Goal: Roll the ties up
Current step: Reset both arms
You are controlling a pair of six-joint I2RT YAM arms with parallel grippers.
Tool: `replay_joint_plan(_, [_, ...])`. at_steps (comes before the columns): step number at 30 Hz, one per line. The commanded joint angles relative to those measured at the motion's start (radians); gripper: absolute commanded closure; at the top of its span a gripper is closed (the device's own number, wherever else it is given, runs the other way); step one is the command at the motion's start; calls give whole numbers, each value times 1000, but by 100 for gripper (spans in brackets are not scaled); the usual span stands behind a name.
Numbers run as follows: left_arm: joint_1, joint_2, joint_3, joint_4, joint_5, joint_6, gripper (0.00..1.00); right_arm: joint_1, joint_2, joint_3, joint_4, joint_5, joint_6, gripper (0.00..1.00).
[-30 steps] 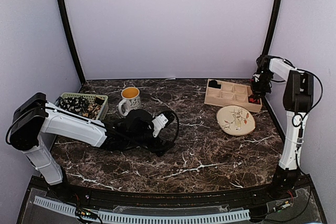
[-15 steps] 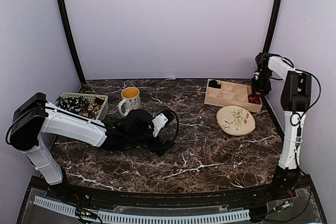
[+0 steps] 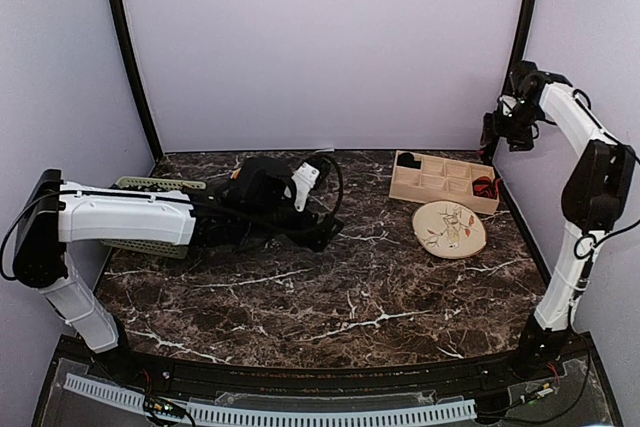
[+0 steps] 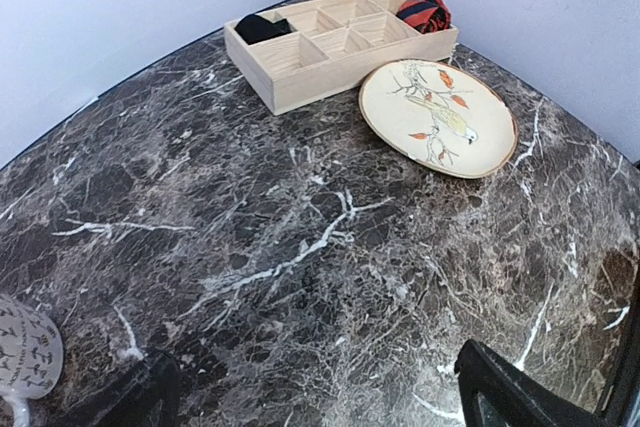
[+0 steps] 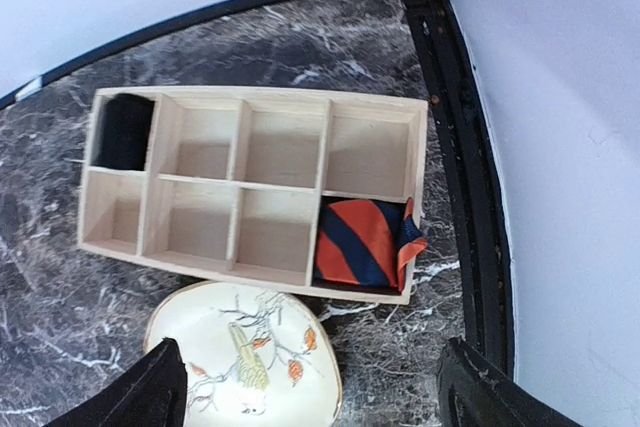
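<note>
A rolled red-and-black striped tie [image 5: 365, 242] lies in the near right compartment of the wooden box [image 5: 240, 179], its loose end draped over the rim. A dark rolled tie [image 5: 123, 130] fills the far left compartment. My right gripper [image 5: 315, 392] hangs open high above the box's right end [image 3: 503, 132], holding nothing. My left gripper [image 4: 320, 397] is open over bare marble at mid-table [image 3: 318, 232]. From the left wrist view the box [image 4: 330, 77], the striped tie [image 4: 425, 12] and the dark tie [image 4: 262, 27] show far ahead.
A bird-painted plate [image 3: 449, 228] lies just in front of the box. A green basket [image 3: 150, 184] of small items sits at the left, partly behind my left arm. A patterned mug [image 4: 20, 357] stands by the left fingers. A black post [image 5: 470, 147] runs along the right wall.
The right gripper opened and rose away from the box, leaving the striped tie in its compartment. The left arm lifted and swung toward the back, now covering the mug from above.
</note>
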Motion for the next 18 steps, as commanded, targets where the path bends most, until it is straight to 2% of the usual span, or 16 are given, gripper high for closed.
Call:
replay_joint_plan(1, [65, 2, 227, -328, 9, -107, 1, 41, -182, -113, 93, -116, 14, 13])
replay_joint_plan(5, [99, 7, 357, -437, 20, -124, 1, 91, -385, -340, 242, -241, 71, 9])
replay_joint_plan(7, [107, 9, 404, -487, 4, -153, 1, 110, -487, -458, 312, -292, 97, 1])
replay_joint_plan(10, [117, 8, 424, -550, -8, -236, 1, 136, -622, -638, 407, -349, 143, 3])
replay_joint_plan(14, [118, 4, 343, -587, 8, -355, 1, 202, -763, -908, 509, -390, 194, 3])
replay_joint_plan(18, [114, -39, 169, -546, 70, -505, 1, 266, -861, -1108, 575, -401, 231, 3])
